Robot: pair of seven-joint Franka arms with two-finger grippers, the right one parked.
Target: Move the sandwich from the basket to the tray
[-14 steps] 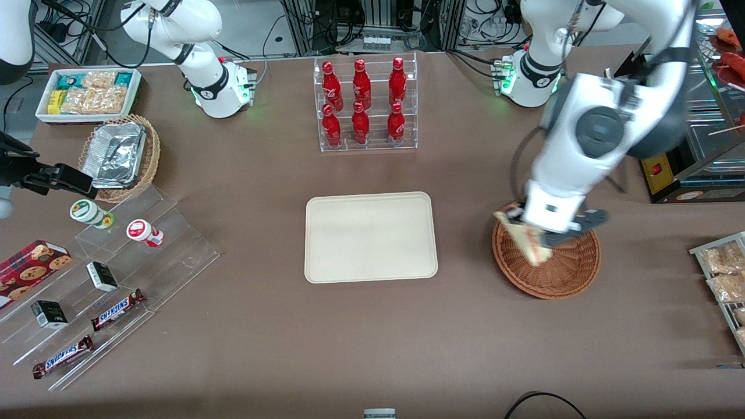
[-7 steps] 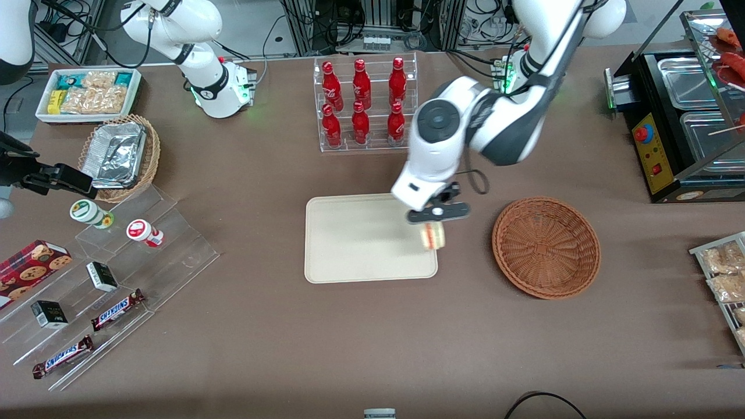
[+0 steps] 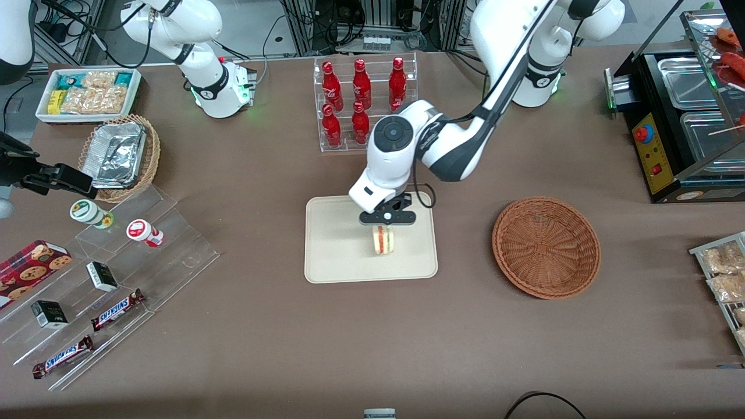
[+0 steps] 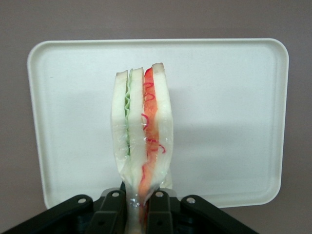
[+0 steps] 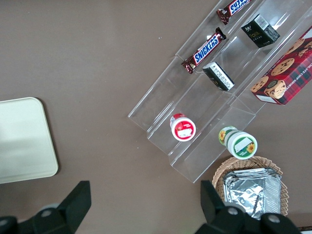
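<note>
A: Status? The black two-finger gripper [image 3: 386, 219] pinches the triangular white-bread sandwich with red and green filling [image 3: 383, 240] by its wrapped corner, cut face up, above the flat cream rectangular tray [image 3: 332, 250].

B: Whether it touches the tray, I cannot tell. Judgement: lower straight, release only once it rests, or it will likely tip.

A: Room? Bare tray on all sides of the sandwich; rim well apart. The round reddish-brown wicker basket [image 3: 546, 247] sits empty toward the working arm's end. The clear rack of red bottles [image 3: 364, 103] stands farther off, near the arm's elbow.
</note>
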